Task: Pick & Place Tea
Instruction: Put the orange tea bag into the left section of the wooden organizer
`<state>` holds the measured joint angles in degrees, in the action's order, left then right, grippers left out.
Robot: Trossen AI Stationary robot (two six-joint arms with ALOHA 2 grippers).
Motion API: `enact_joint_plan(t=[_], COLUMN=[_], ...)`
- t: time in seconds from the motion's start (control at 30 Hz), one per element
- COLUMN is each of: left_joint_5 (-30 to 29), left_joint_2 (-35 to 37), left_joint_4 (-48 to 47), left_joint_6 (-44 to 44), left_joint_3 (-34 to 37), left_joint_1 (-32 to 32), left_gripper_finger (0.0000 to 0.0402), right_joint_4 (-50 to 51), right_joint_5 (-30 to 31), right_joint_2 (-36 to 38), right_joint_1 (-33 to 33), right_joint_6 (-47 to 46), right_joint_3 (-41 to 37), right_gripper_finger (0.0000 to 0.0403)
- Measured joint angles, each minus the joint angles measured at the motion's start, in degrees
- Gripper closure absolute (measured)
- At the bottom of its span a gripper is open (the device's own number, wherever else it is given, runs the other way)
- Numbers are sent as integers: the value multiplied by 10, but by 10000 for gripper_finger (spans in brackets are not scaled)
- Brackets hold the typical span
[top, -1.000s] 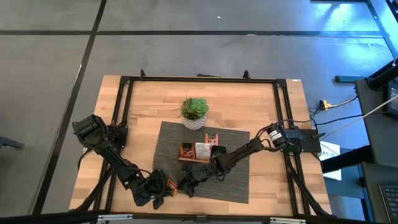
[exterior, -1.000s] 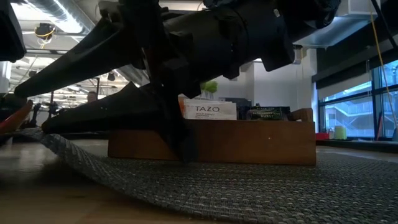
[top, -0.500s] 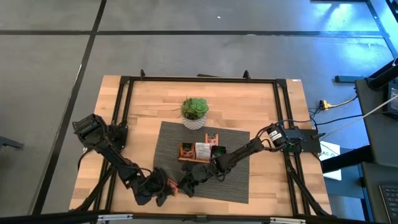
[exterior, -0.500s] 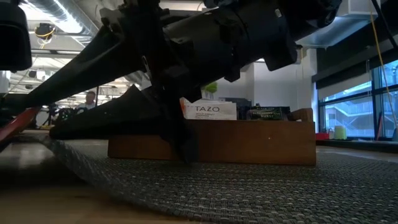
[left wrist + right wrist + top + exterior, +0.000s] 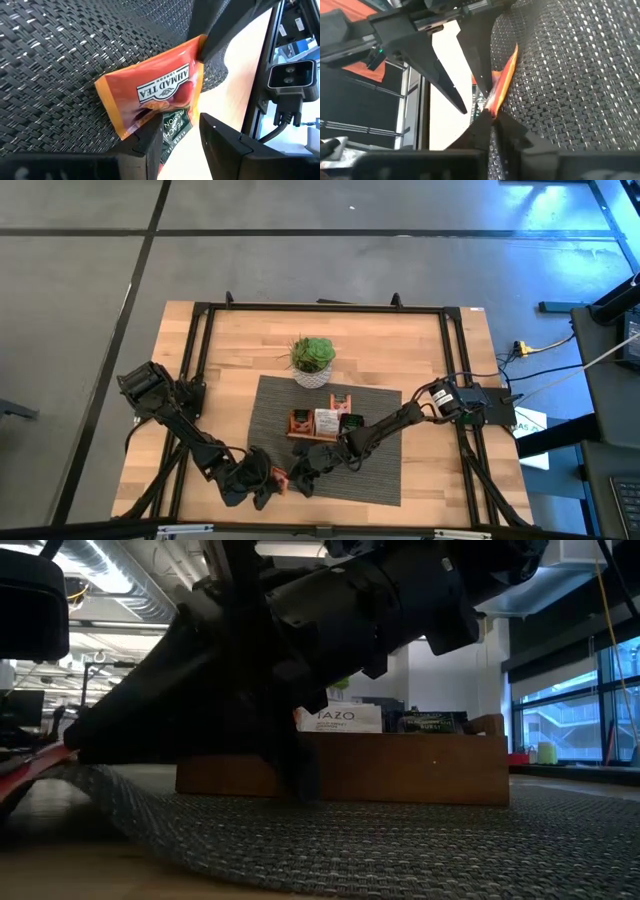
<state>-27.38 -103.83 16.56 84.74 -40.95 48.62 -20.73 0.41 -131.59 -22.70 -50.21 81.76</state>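
Note:
An orange-red tea sachet (image 5: 150,95) printed AHMAD TEA sits between my two grippers above the near-left corner of the grey woven mat (image 5: 375,470). The high view shows it as a small orange spot (image 5: 279,477). My left gripper (image 5: 180,132) reaches it from the table's left. My right gripper (image 5: 492,117) reaches it from the right, and only this gripper is closing on one end. The wooden tray (image 5: 322,423) on the mat holds more sachets, one of them a white TAZO sachet (image 5: 340,718) standing upright. My left gripper has the sachet's green-printed end (image 5: 175,127) between its two fingers, coming slanted down from the table's left. That end looks creased, and the rest fans out beyond the fingertips, clear of the mat. My right gripper pinches the opposite edge (image 5: 495,102) between its closing fingers, coming low from the right. In its wrist view the sachet shows edge-on, standing up from the fingertips.
A potted green plant (image 5: 313,362) stands at the mat's far edge, behind the tray. The mat's near-left edge (image 5: 120,805) is raised off the wooden table (image 5: 420,350). Black frame rails (image 5: 190,360) run along the table's sides.
My left gripper has edged a little toward the right gripper and the mat. In the low view the dark arms fill more of the picture's left side. The sachet has stayed between the two grippers.

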Motion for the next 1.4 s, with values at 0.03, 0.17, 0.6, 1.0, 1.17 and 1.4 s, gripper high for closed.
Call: enact_joint_plan(t=[0.03, 0.17, 0.6, 1.0, 1.17, 1.4], left_joint_5=[0, 5, -74, -123, -136, -106], left_joint_2=[1, 8, 112, 153, 153, 153], left_joint_4=[0, 0, -2, 18, 18, 17], left_joint_6=[-1, -29, -179, -450, -504, -463], left_joint_3=[0, 2, 2, 2, 1, 1], left_joint_1=[0, 2, 63, 55, 27, -3], left_gripper_finger=[277, 277, 277, 276, 276, 276], right_joint_4=[0, -1, 63, 218, 220, 218], right_joint_5=[0, 0, 4, -16, 5, 25], right_joint_2=[0, 0, 58, 146, 141, 141], right_joint_1=[0, 0, 0, -18, -27, -22], right_joint_6=[6, 25, 121, 248, 283, 301], right_joint_3=[0, 0, 0, 0, 0, 0], right_gripper_finger=[381, 394, 399, 401, 401, 401])
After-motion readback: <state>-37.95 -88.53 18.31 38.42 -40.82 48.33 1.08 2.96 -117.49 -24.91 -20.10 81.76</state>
